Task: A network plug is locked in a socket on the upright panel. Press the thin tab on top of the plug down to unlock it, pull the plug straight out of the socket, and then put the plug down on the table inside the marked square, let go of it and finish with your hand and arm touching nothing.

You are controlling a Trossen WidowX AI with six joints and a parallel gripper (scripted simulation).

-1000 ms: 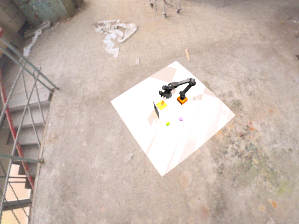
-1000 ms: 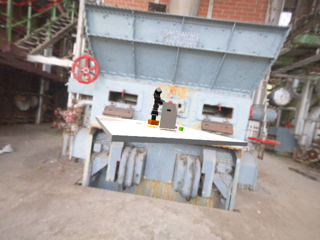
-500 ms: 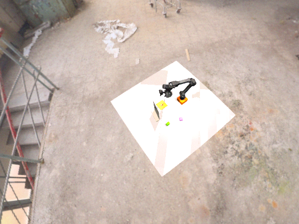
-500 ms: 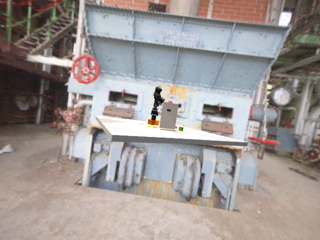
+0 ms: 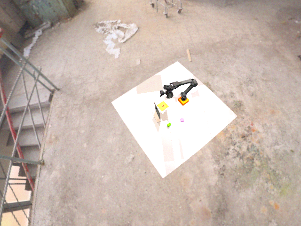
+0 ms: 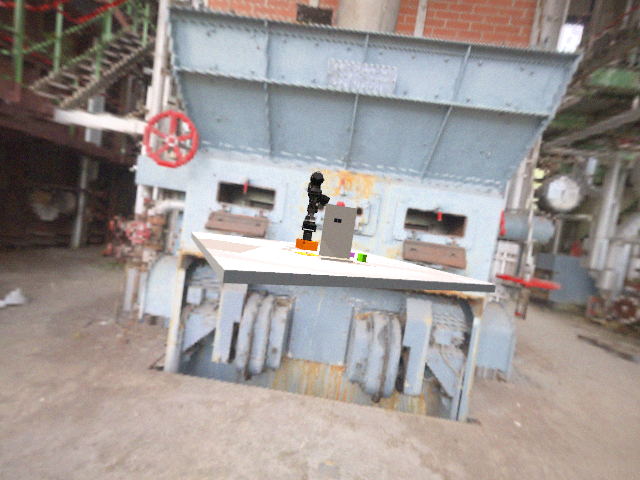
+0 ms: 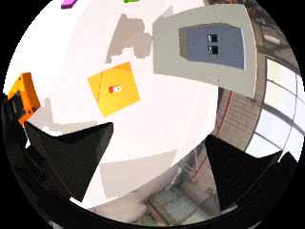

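From my remote station I read the gripper point(image 7: 152, 153) as spread almost to its full width, with nothing between the fingers; in the wrist view the two dark finger pads sit far apart at the lower left and lower right of the picture, and bare table point(image 7: 172, 114) shows in the gap. The fingers touch no object. The plug point(image 7: 116, 88) lies flat on the table inside the yellow square point(image 7: 130, 105), appearing as a small white piece with a red end, well clear of both fingers. In the top view I see the same small plug point(image 5: 162, 105) near the middle of the yellow square point(image 5: 160, 108), and the gripper point(image 5: 162, 92) hangs above the table just behind that square, apart from it. The grey upright panel point(image 7: 168, 52) stands beyond the square; its blue-grey plate point(image 7: 191, 45) carries two small dark sockets point(image 7: 213, 38), and no plug sits in either. The arm point(image 5: 181, 83) rises from an orange base point(image 5: 183, 102) and folds over toward the square. A green block point(image 5: 169, 125) and a purple block point(image 5: 182, 119) rest on the table farther off, apart from the gripper and from the plug.
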